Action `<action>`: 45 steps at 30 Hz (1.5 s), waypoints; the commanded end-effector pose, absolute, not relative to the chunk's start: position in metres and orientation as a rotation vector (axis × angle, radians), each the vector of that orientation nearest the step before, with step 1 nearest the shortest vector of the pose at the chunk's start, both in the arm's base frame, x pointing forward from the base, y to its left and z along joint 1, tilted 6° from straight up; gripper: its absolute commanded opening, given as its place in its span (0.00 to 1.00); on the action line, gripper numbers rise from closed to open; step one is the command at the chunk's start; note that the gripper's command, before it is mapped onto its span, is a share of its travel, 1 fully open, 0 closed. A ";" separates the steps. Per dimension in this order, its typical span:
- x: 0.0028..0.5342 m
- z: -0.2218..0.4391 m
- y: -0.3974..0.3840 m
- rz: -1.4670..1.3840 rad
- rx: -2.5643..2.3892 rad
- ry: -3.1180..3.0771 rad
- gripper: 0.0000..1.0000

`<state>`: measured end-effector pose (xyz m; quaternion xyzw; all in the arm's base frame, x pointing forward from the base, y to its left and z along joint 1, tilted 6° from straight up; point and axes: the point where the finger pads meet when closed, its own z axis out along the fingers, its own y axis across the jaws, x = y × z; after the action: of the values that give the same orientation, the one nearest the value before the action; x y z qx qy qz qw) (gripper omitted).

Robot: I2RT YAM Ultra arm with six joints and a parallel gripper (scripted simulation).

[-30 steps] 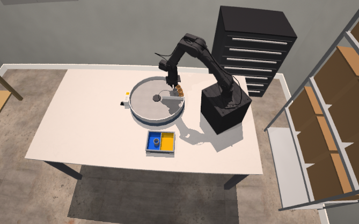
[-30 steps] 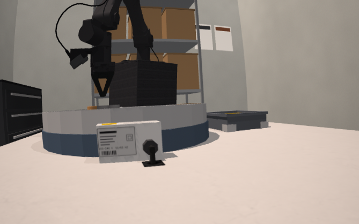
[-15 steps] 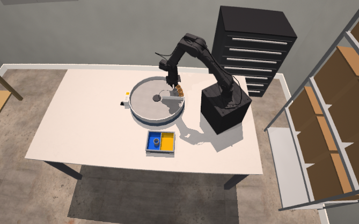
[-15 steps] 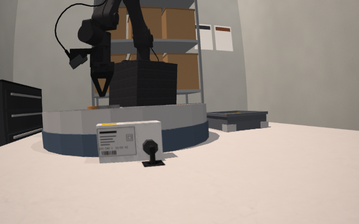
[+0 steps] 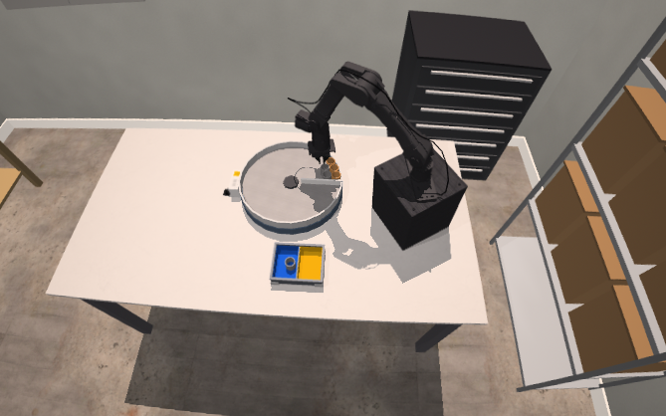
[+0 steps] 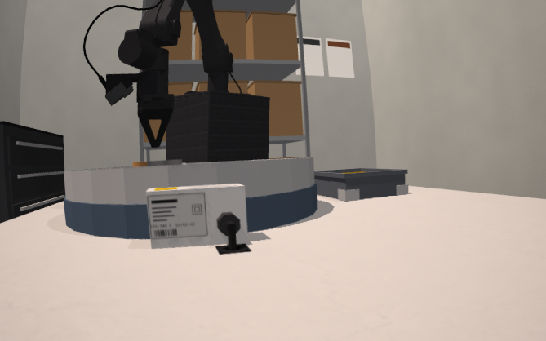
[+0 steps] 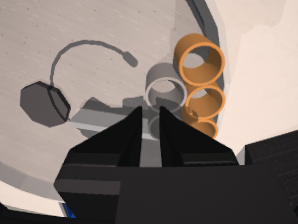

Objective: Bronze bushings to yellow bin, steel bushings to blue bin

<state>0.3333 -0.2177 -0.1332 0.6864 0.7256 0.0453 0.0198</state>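
The turntable point(image 5: 268, 170) point(image 6: 105, 182) point(image 7: 110, 25) carries three bronze bushings, bunched along its rim: one bronze bushing point(image 5: 331, 161) point(image 7: 185, 47), a second bronze bushing point(image 5: 333, 167) point(image 7: 208, 103) and a third bronze bushing point(image 7: 208, 130). A grey steel bushing point(image 5: 325, 169) point(image 7: 162, 71) stands beside them. Another steel bushing point(image 7: 154, 126) is partly hidden behind the fingers in the wrist view. My gripper point(image 5: 321, 160) point(image 6: 155, 145) point(image 7: 150, 113) is partly open with nothing between its fingertips, above the steel bushings. One steel bushing point(image 5: 290, 260) stands in the blue bin point(image 5: 279, 253). The yellow bin point(image 5: 310, 263) is empty.
A straight grey bar point(image 5: 321, 181) point(image 7: 107, 123) crosses the turntable beside the bushings, from near the dark hub point(image 5: 290, 181) point(image 7: 44, 104) to the rim. A raised wall rings the turntable. A white box point(image 5: 234, 181) point(image 6: 196, 215) stands against its outer side.
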 end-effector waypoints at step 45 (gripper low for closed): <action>0.337 -0.125 -0.217 0.140 2.115 2.239 0.14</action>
<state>0.3325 -0.2171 -0.1338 0.6864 0.7255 0.0452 0.0188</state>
